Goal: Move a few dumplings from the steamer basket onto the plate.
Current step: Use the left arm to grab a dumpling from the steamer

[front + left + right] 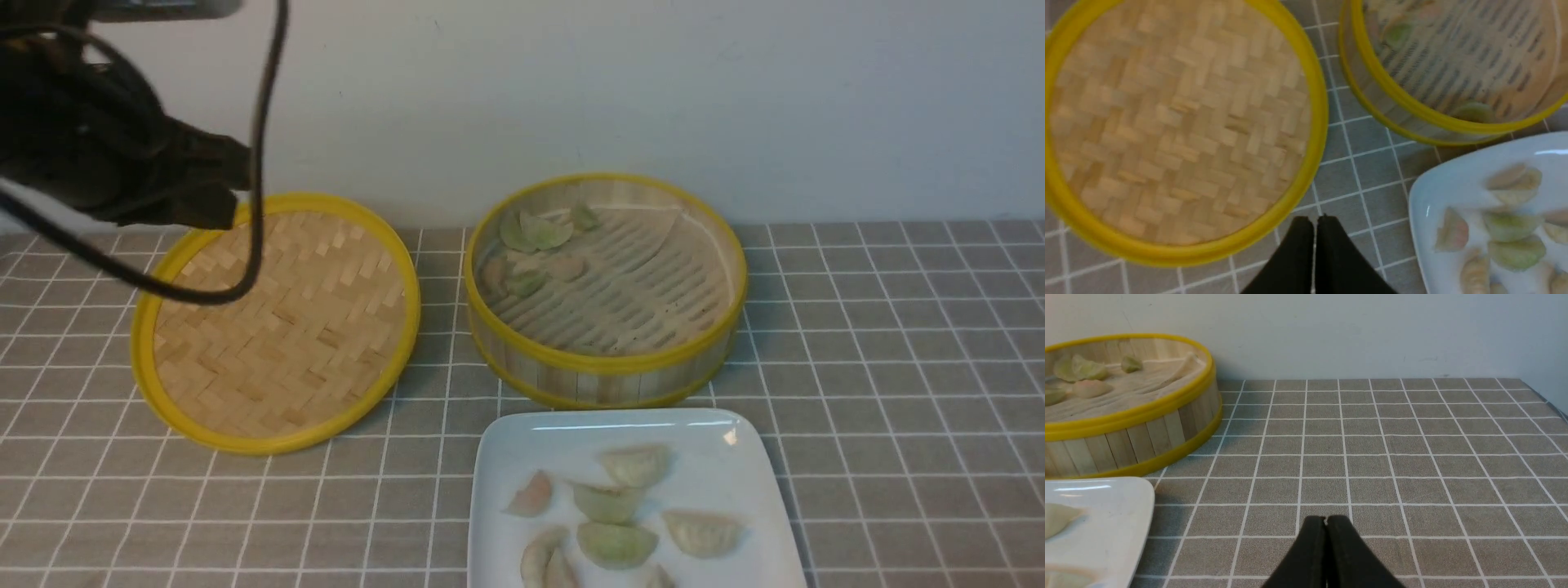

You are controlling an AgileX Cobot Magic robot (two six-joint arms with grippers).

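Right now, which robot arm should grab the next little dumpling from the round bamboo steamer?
Probably the left. The green dumplings huddle at the left side of the round, yellow-rimmed bamboo steamer basket, nearer the left gripper. The right gripper sits low over the grey tablecloth on the basket's other side.

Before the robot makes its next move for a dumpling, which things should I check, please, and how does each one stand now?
1. The steamer is uncovered: ok; the lid lies apart, to its left.
2. There are dumplings in it: ok, several at its far left.
3. They are separate from each other: cannot tell; they are clustered.
4. The plate has room: ok, its far strip is bare.
5. The left gripper is open: not ok, shut and empty.
6. The right gripper is open: not ok, shut and empty.
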